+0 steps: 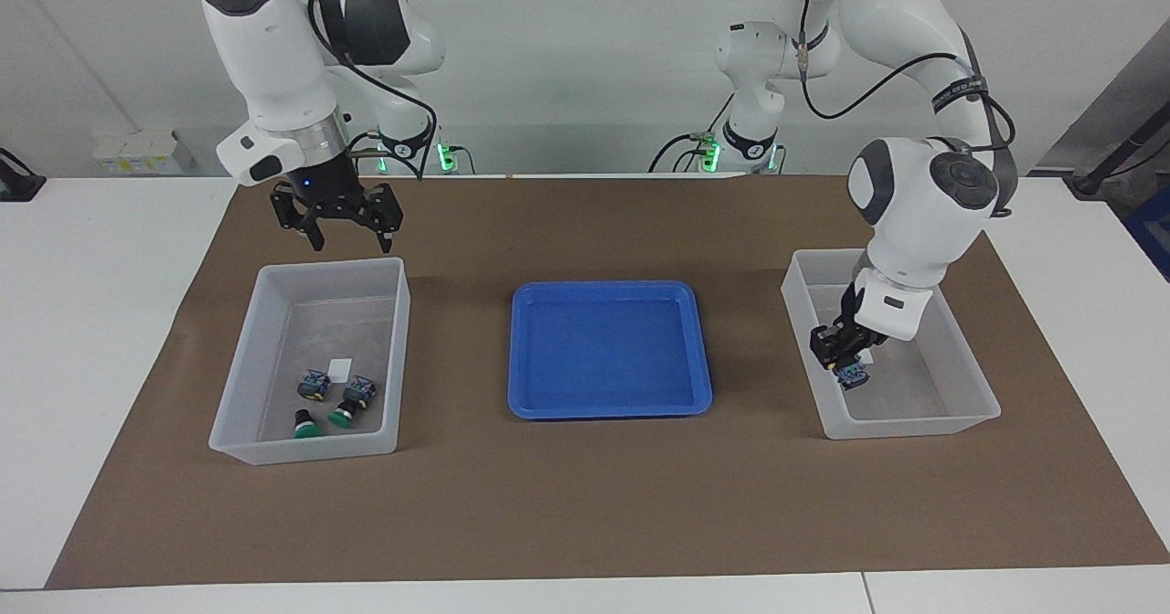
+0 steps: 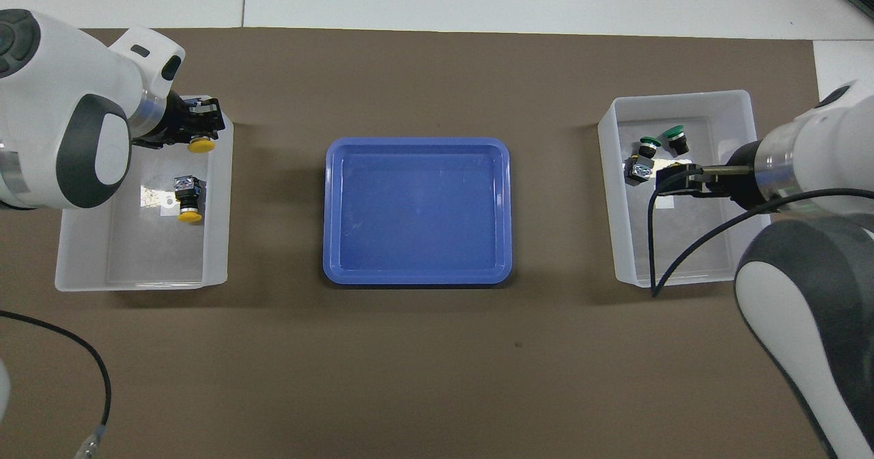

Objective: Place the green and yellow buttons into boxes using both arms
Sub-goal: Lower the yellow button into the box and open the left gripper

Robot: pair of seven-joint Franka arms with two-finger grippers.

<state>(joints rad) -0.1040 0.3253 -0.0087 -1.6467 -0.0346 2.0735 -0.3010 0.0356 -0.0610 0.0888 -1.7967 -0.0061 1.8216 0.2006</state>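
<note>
**A:** Where is the left gripper (image 1: 843, 351)?

**B:** Above the box (image 1: 951, 413) at the left arm's end of the table, fingers pinched on a yellow button (image 2: 201, 145). The overhead view shows its yellow cap, at about two o'clock from the box's middle. The facing view shows only the bluish contact block under the fingers — the cap is hidden there.

**A:** Anything in that box?

**B:** A second yellow button (image 2: 188, 201) lies on the floor, next to the white sticker (image 2: 166, 205). From the facing view the arm covers it; only the overhead view gives it.

**A:** And the right gripper (image 1: 349, 231)?

**B:** Raised, fingers spread, holding nothing. In the facing view it hangs clear above the rim of the other box (image 1: 228, 431), at twelve o'clock of it. From overhead it seems to lie over that box's floor.

**A:** The green ones?

**B:** Two green buttons (image 1: 334, 399) lie side by side on that box's floor. The blue tray (image 1: 521, 404) sits between the boxes.
</note>
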